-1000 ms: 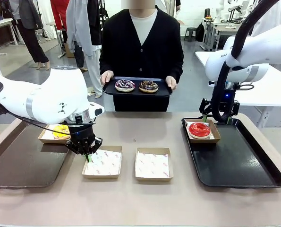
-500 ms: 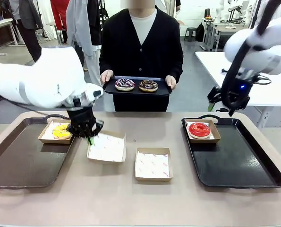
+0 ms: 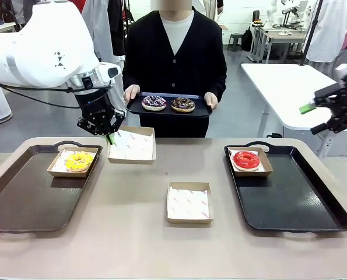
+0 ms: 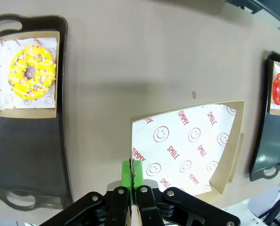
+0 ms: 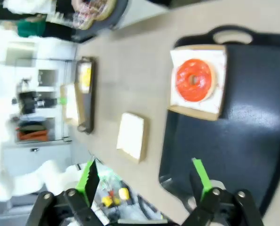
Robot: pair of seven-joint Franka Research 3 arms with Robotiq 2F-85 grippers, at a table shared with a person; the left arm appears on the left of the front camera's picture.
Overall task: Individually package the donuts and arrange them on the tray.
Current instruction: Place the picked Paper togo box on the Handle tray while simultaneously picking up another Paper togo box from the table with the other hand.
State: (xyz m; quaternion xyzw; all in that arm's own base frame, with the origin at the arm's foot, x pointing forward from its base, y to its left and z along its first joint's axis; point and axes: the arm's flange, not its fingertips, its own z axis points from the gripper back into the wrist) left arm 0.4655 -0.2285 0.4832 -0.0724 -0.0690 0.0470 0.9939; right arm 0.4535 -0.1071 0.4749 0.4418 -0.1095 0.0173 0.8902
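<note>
This looks like a robotics lab or test hall rather than a bakery. A big white robot arm (image 3: 45,52) reaches in over a plain beige counter (image 3: 132,233). Behind the person (image 3: 176,64) standing at its far side, an open grey floor (image 3: 243,111) runs back past bare white work tables (image 3: 278,87) and a small stool (image 3: 235,39).
</note>
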